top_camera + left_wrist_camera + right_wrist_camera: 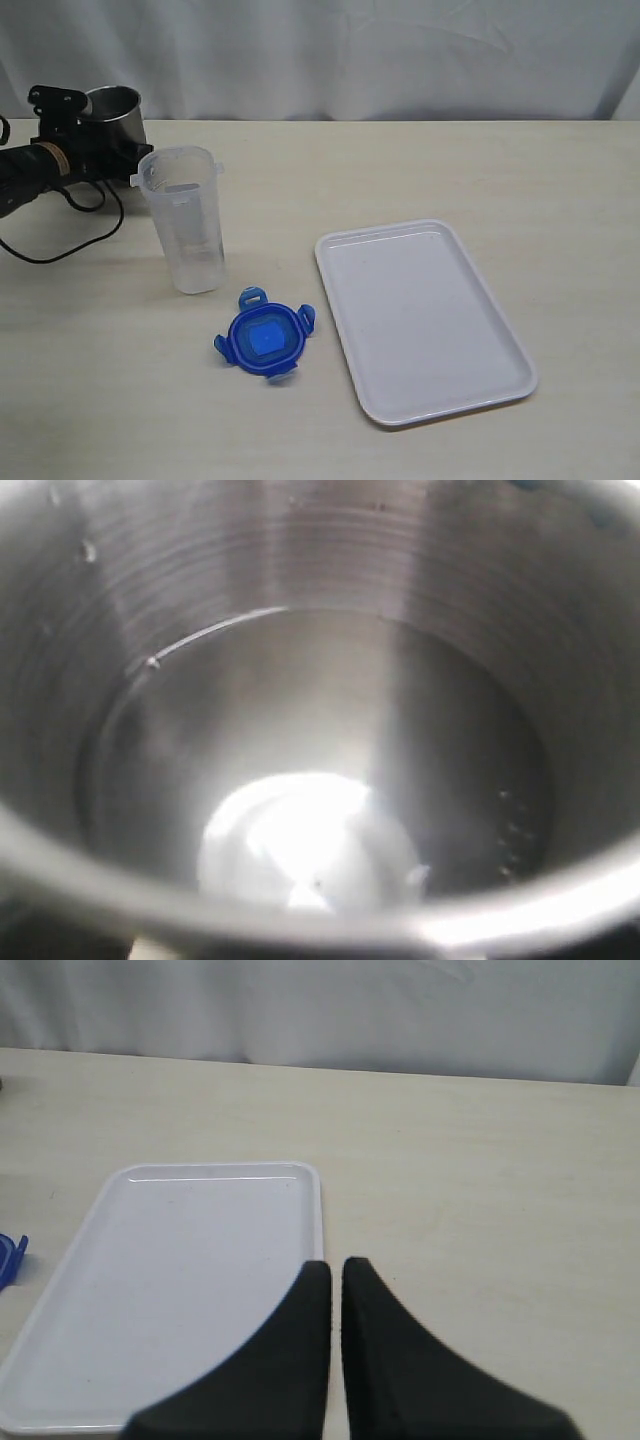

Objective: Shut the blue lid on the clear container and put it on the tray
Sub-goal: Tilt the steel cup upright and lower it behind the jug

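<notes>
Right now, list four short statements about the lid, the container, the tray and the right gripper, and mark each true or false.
1. The blue lid lies on the table, off the clear container. True.
2. The clear container stands on the tray. False: it stands upright on the table, left of the tray in the exterior view.
3. The right gripper is shut, with nothing between its fingers. True.
4. The steel cup stands between the blue lid and the tray. False: it is at the far left, behind the clear container.
</notes>
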### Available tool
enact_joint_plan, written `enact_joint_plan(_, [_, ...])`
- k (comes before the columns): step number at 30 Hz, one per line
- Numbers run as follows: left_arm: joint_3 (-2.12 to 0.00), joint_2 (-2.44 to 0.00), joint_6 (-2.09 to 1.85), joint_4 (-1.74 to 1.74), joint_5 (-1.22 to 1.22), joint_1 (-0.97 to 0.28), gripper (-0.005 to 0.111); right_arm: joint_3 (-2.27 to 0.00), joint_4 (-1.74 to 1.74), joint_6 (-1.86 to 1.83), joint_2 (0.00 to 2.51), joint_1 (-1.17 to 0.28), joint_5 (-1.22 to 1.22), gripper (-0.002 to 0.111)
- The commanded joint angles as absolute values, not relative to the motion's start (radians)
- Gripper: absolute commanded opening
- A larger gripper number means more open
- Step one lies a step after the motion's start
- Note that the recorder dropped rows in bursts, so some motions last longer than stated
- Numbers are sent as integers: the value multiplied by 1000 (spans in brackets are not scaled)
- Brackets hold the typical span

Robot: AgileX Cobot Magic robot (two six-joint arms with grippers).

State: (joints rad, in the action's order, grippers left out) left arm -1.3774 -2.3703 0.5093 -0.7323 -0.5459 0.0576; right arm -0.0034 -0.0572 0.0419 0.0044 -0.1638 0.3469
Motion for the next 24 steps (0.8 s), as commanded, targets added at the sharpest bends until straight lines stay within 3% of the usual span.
enact_joint_plan(1, [-1392, -2376, 498, -713, -615, 59, 0, 0, -59, 41, 0, -166, 346, 4])
enact_joint_plan(9, [-1392, -2380, 498, -713, -623, 59, 3, 0, -59, 41, 0, -166, 346, 4])
enact_joint_plan(17, [-1392, -2380, 500, -713, -622, 59, 48, 0, -59, 41, 0, -166, 346, 4])
enact_joint_plan(24, [-1390, -2380, 500, -713, -612, 59, 76, 0, -59, 41, 0, -166, 346, 4])
